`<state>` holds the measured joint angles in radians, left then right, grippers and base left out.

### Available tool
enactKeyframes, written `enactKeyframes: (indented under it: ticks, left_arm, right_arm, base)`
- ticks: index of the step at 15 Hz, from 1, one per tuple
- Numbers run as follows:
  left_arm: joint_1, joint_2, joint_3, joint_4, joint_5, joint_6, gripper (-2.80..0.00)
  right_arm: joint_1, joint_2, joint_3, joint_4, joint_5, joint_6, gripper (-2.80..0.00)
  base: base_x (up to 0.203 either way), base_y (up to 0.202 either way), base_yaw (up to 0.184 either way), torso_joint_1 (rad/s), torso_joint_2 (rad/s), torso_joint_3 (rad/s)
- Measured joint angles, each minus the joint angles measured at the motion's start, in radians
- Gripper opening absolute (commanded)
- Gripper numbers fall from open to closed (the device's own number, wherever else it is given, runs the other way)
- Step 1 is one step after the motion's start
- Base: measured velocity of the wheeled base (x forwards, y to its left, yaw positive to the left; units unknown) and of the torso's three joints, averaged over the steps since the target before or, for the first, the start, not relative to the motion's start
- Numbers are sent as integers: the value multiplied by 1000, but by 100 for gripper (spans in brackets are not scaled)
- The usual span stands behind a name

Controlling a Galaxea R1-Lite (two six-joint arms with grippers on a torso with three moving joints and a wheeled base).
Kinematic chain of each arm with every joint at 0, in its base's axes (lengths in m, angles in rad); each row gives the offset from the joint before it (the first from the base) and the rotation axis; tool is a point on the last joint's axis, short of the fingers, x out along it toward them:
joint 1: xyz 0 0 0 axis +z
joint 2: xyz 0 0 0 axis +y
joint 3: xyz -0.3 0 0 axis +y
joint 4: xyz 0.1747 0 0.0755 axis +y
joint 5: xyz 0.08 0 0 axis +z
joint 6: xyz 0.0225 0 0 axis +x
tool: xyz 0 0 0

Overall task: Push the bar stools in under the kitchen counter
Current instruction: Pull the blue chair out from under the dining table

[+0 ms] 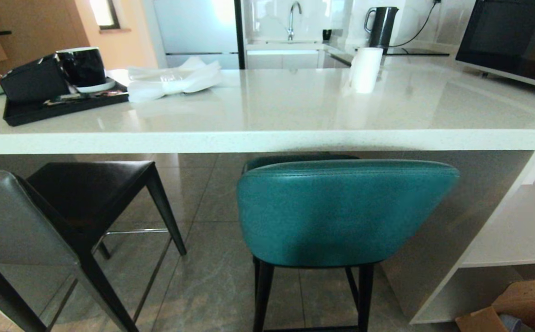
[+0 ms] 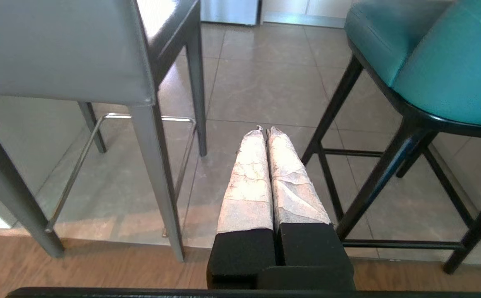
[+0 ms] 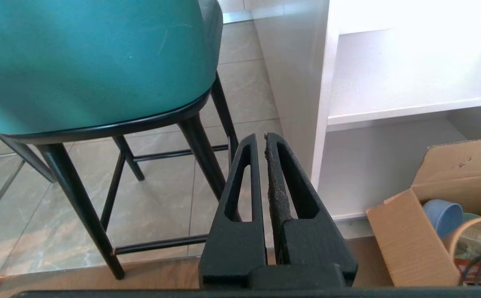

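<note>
1. The left gripper [image 2: 266,130] hung low with its taped fingers [image 2: 248,178] pressed together, holding nothing, pointing at the floor [image 2: 261,78] between the two stools.
2. The right gripper [image 3: 261,136] was likewise pressed together and empty, near the teal stool [image 3: 91,62], between its legs and the counter's white panel leg [image 3: 298,82].
3. The teal stool [image 1: 341,212] stood at the counter [image 1: 267,138], its back just out from the slab's front edge and its seat partly beneath.
4. The grey stool [image 1: 18,216] stood left of the teal one, turned at an angle, its back well out from the counter and its dark seat toward the slab.
5. On the counter sat a black tray [image 1: 60,108], a white roll [image 1: 365,69] and a microwave [image 1: 511,39].
6. A cardboard box [image 3: 422,223] lay beside the counter's shelves [image 3: 410,107].
</note>
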<state>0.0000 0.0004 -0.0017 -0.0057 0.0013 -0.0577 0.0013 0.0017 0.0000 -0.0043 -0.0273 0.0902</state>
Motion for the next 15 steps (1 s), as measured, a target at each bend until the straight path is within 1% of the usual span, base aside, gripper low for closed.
enactKeyframes:
  ticks: [2, 8, 9, 15]
  left_arm:
    - [-1, 0, 0, 1, 0, 0, -280]
    - [0, 0, 0, 0, 0, 0, -280]
    - [0, 0, 0, 0, 0, 0, -280]
    - [1, 0, 0, 0, 0, 2, -280]
  right_arm:
    - [-1, 0, 0, -1, 1, 0, -280]
    - [0, 0, 0, 0, 0, 0, -280]
    - [0, 0, 0, 0, 0, 0, -280]
    - [0, 0, 0, -1, 1, -7, -280]
  base:
    - [-1, -108, -7, 1, -1, -4]
    - [0, -186, 1, 2, 3, 2]
    - [0, -84, -2, 6, 2, 2]
    - [0, 0, 0, 0, 0, 0]
